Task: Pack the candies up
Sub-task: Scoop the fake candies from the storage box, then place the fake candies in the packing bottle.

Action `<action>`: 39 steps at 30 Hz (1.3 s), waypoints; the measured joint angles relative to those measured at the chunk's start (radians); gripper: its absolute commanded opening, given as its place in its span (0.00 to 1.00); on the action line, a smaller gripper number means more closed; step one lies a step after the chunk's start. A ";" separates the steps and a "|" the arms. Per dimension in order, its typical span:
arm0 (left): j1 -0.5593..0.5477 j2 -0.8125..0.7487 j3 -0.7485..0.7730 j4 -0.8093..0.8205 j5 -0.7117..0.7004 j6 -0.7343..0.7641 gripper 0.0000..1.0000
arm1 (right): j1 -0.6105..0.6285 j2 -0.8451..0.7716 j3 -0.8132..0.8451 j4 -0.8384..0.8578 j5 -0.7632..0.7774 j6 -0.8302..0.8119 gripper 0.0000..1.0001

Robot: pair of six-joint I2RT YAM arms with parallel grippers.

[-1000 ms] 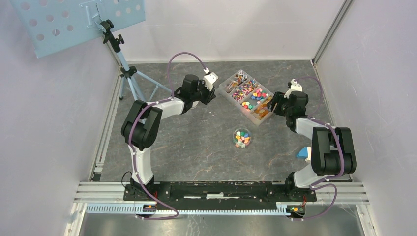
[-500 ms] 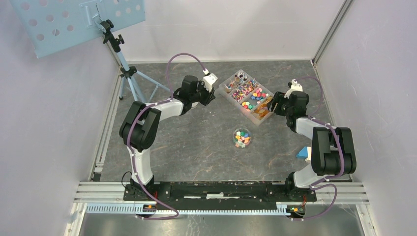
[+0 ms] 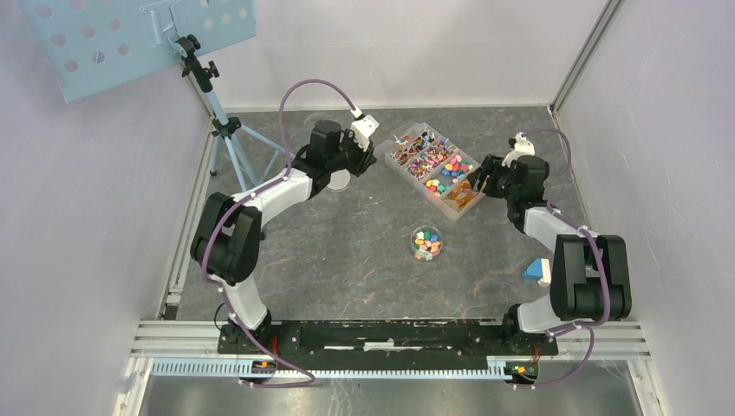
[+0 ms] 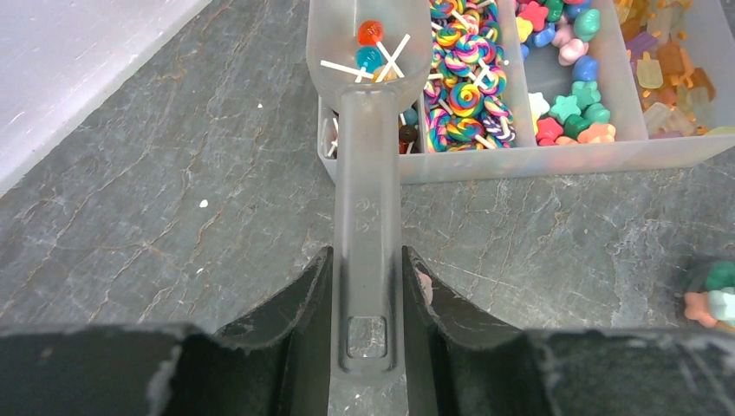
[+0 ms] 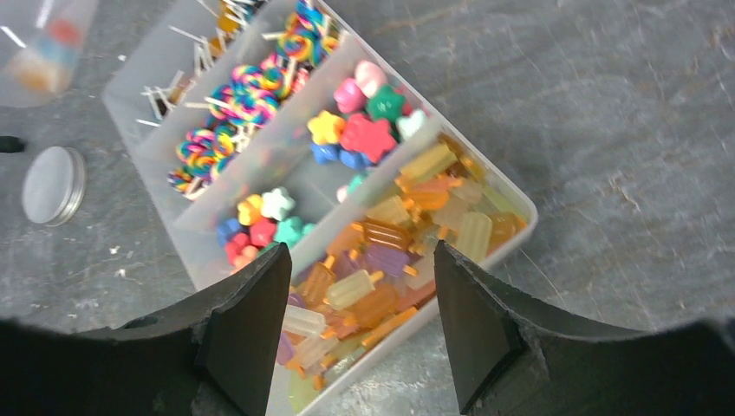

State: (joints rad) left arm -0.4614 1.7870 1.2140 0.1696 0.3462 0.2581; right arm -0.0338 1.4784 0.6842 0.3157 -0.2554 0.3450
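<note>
The candies (image 3: pixel 436 167) fill a clear divided tray (image 4: pixel 537 156): swirl lollipops (image 4: pixel 464 82), star and flower shapes (image 5: pixel 360 130), and popsicle shapes (image 5: pixel 390 260). More of them sit in a small round jar (image 3: pixel 426 243) on the table's middle. My left gripper (image 4: pixel 367 260) is shut on the handle of a translucent scoop (image 4: pixel 368 156), whose bowl holds a red and a blue lollipop (image 4: pixel 371 39) above the tray's left end compartment. My right gripper (image 5: pixel 362 260) hovers open over the popsicle compartment at the tray's near end, with nothing between its fingers.
A grey round lid (image 3: pixel 336 180) lies on the table left of the tray, below the left arm. A blue block (image 3: pixel 537 270) sits by the right arm's base. A tripod stand (image 3: pixel 227 130) occupies the back left corner. Walls close in both sides.
The left arm has risen, lifting the scoop higher above the tray's left end, and the grey lid now shows beside it. The right gripper has shifted only slightly.
</note>
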 measured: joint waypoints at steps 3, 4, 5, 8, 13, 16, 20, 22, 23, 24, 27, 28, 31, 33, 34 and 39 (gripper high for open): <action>0.000 -0.021 0.027 -0.064 -0.007 0.000 0.02 | 0.002 -0.027 0.013 0.002 -0.028 0.003 0.67; 0.000 -0.031 0.036 -0.095 -0.010 -0.003 0.02 | 0.002 -0.043 0.013 0.000 -0.037 0.005 0.67; 0.000 -0.044 0.043 -0.129 -0.015 -0.007 0.02 | 0.002 -0.060 0.013 -0.001 -0.045 0.007 0.67; -0.002 -0.087 0.071 -0.239 -0.032 -0.020 0.02 | 0.002 -0.111 0.013 -0.003 -0.069 0.014 0.58; -0.030 -0.188 0.100 -0.413 -0.068 -0.033 0.02 | 0.030 -0.208 -0.001 -0.004 -0.116 0.033 0.44; -0.078 -0.262 0.101 -0.499 -0.099 -0.034 0.02 | 0.097 -0.278 -0.024 -0.010 -0.129 0.040 0.36; -0.166 -0.346 0.101 -0.598 -0.130 -0.034 0.02 | 0.213 -0.377 -0.043 -0.048 -0.128 0.041 0.23; -0.211 -0.383 0.101 -0.647 -0.135 -0.041 0.02 | 0.274 -0.425 -0.045 -0.066 -0.121 0.042 0.15; -0.225 -0.408 0.097 -0.671 -0.135 -0.047 0.02 | 0.304 -0.451 -0.047 -0.071 -0.116 0.043 0.10; -0.243 -0.419 0.095 -0.679 -0.135 -0.049 0.02 | 0.331 -0.477 -0.052 -0.072 -0.110 0.046 0.06; -0.285 -0.491 0.061 -0.716 -0.136 -0.065 0.02 | 0.385 -0.553 -0.077 -0.068 -0.104 0.072 0.00; -0.298 -0.517 0.048 -0.735 -0.136 -0.074 0.02 | 0.395 -0.573 -0.088 -0.061 -0.101 0.087 0.00; -0.328 -0.566 0.034 -0.788 -0.136 -0.097 0.02 | 0.426 -0.596 -0.111 -0.051 -0.096 0.116 0.00; -0.350 -0.591 0.027 -0.822 -0.137 -0.116 0.02 | 0.458 -0.596 -0.122 -0.051 -0.087 0.130 0.00; -0.359 -0.603 0.022 -0.839 -0.137 -0.120 0.02 | 0.468 -0.597 -0.127 -0.052 -0.083 0.132 0.00; -0.383 -0.665 -0.005 -0.933 -0.137 -0.146 0.02 | 0.538 -0.637 -0.179 -0.055 -0.053 0.152 0.00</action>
State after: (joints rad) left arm -0.8444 1.1217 1.2095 -0.7639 0.2089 0.1116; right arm 0.5045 0.8410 0.5056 0.2607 -0.3084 0.4973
